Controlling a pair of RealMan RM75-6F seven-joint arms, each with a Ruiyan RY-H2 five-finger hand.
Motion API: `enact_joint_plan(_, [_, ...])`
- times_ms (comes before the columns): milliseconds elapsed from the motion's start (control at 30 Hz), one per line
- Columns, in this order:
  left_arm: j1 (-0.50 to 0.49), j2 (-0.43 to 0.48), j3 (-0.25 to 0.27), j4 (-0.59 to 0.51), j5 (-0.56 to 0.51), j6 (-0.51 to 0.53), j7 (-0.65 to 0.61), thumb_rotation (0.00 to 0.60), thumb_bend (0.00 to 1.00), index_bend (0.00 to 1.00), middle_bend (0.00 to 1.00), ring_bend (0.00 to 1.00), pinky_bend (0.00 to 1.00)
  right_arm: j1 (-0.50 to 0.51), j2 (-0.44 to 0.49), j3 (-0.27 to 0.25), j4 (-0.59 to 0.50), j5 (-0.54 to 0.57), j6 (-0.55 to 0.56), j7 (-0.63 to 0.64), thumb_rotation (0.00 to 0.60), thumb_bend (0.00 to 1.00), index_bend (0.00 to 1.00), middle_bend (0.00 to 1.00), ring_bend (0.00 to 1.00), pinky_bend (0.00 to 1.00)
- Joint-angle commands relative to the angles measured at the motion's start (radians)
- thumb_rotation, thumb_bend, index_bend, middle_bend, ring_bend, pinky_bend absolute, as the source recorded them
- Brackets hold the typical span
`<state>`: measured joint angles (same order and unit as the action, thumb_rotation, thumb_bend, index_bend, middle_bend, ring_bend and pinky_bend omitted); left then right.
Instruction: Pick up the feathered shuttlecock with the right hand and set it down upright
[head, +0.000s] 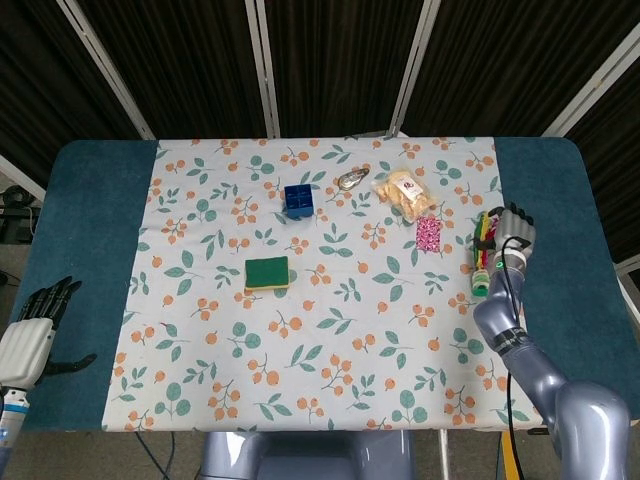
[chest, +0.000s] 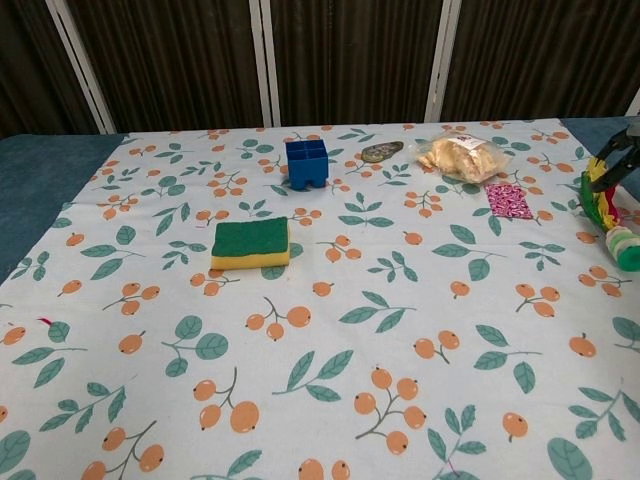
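Looking down on the bench (head: 95, 250), I see teal felt covered mid-span by a pale cloth (head: 330, 330) printed with orange berries and green leaves; dark slatted panels stand behind. Bare felt strips run along the 9 and 3 o'clock edges, and the cloth's near half is open. At 12 o'clock sit a blue cube holder (head: 297, 200), a crinkled snack bag (head: 403, 191), a small metal clip (head: 350, 180) and a pink packet (head: 429, 233); a green-and-yellow sponge (head: 268, 272) lies centrally. The feathered shuttlecock (head: 482, 256) lies on its side at 3 o'clock, green base nearest me. My right robot hand (head: 515, 235) curls against its bright feathers, though I cannot tell if it grips. My left robot hand (head: 38, 325) rests spread at 8 o'clock.
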<state>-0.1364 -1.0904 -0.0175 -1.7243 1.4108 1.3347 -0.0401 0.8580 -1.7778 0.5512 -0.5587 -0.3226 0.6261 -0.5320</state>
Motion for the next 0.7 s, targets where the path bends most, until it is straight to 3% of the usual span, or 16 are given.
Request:
enact_joint_plan(33, [0.000, 0.000, 0.000, 0.001, 0.000, -0.001, 0.000, 0.600, 0.11, 0.00, 0.00, 0.00, 0.00, 0.002, -0.003, 0.001, 0.003, 0.000, 0.002, 0.002, 0.600, 0.21, 0.28, 0.03, 0.00, 0.00])
enact_joint_plan(300, [0.000, 0.001, 0.000, -0.001, -0.002, -0.001, -0.002, 0.600, 0.11, 0.00, 0.00, 0.00, 0.00, -0.001, -0.030, -0.012, 0.045, -0.030, 0.020, 0.014, 0.600, 0.22, 0.46, 0.14, 0.00, 0.00])
enact_joint_plan(700, [-0.001, 0.002, -0.001, -0.006, -0.007, -0.005, -0.002, 0.600, 0.12, 0.00, 0.00, 0.00, 0.00, 0.000, -0.076, -0.015, 0.111, -0.094, 0.016, 0.071, 0.600, 0.22, 0.50, 0.18, 0.00, 0.00])
